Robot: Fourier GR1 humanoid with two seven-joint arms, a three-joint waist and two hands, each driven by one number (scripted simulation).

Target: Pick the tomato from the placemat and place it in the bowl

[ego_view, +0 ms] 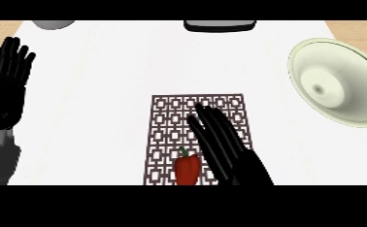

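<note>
Across the plain white worktop (108,100) lie a brown lattice-cut placemat (166,124) and, far right, a glossy cream bowl (333,83). Over the mat the right hand (229,148) hangs with fingers straight, holding nothing, while the left hand (14,83) rests open at the left edge. What lies at the mat's near edge looks like a red pepper (188,169) with a green stem, not a tomato: probably light, smooth and slippery, best gripped across its body.

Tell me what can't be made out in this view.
- Red vegetable on the placemat: lower end cut off by the bottom edge.
- Placemat: right part hidden under the right hand.
- Grey object and dark object: cut off by the top edge, unidentifiable.
- Left hand, resting open at the left edge.
</note>
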